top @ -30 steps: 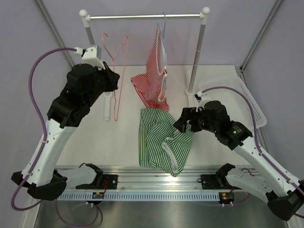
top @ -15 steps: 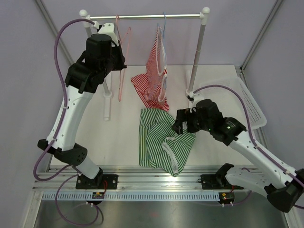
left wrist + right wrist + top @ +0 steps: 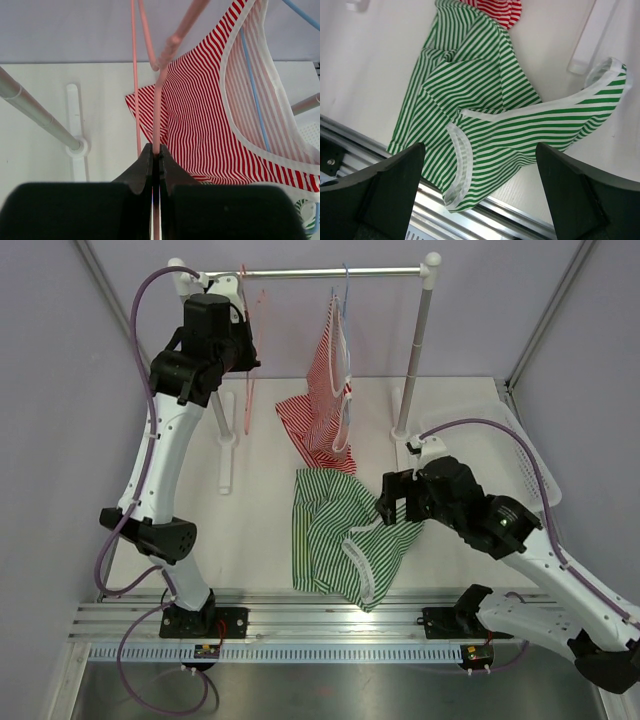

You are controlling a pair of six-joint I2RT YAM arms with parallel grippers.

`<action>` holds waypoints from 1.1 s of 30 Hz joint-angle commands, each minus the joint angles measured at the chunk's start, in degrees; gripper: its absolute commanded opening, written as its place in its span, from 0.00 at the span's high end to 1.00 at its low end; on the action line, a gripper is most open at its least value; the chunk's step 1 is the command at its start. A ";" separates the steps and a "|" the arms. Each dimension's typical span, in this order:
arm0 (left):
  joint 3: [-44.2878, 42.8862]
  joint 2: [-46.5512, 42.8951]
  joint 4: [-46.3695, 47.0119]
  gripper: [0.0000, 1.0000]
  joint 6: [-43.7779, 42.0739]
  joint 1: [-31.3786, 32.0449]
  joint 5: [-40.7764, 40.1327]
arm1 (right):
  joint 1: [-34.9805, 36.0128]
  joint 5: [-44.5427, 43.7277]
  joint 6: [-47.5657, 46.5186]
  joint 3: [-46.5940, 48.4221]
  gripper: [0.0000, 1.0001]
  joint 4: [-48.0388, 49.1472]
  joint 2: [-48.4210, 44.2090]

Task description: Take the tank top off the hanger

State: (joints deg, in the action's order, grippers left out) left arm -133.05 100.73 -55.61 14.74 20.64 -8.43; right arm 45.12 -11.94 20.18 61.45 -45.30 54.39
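Beside the red top [image 3: 200,115], left hand [image 3: 155,155] clamps the pink hanger [image 3: 158,110]; right hand [image 3: 477,150] gapes empty.

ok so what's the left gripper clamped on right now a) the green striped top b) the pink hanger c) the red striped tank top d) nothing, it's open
b, the left gripper is shut on the pink hanger wire, with the red striped tank top hanging apart beside it.

You viewed a red tank top [image 3: 322,410], striped white and trimmed white; a blue hanger [image 3: 252,85]; a pink hanger [image 3: 158,105]; a green tank top [image 3: 335,535], striped white with white edging; a silver rail [image 3: 300,274]; a white table [image 3: 260,530].
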 commanded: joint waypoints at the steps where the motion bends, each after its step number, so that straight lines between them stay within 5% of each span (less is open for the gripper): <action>1: -2.74 0.96 5.86 1.00 -2.35 -0.60 2.97 | 0.40 4.46 -2.34 -0.10 0.00 2.58 -2.71; 17: -3.88 5.70 8.68 1.00 -0.68 -3.15 5.35 | 0.40 17.39 -4.01 -4.67 0.00 7.60 4.22; 23: -1.16 4.48 9.12 0.88 -0.24 -3.15 5.96 | 2.24 17.66 -3.49 -6.34 0.00 9.43 9.40; 27: -0.37 2.02 8.33 0.64 0.55 -3.15 6.75 | 5.14 15.65 -2.70 -6.43 0.00 11.11 13.45; 30: 3.40 -2.18 8.24 0.38 1.69 -3.15 7.11 | 7.60 12.30 -1.38 -5.56 0.01 11.99 18.11; 32: 7.95 -5.18 8.33 0.01 2.48 -3.15 6.59 | 8.75 7.91 -0.33 -5.29 0.01 13.30 21.36; 33: 9.55 -8.41 8.42 0.01 2.66 -3.15 6.06 | 9.45 7.12 0.64 -5.20 0.01 13.92 22.41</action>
State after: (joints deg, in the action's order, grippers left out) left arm -126.78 101.30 -49.45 16.03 17.54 -2.98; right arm 52.80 0.69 18.52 55.05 -35.16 74.30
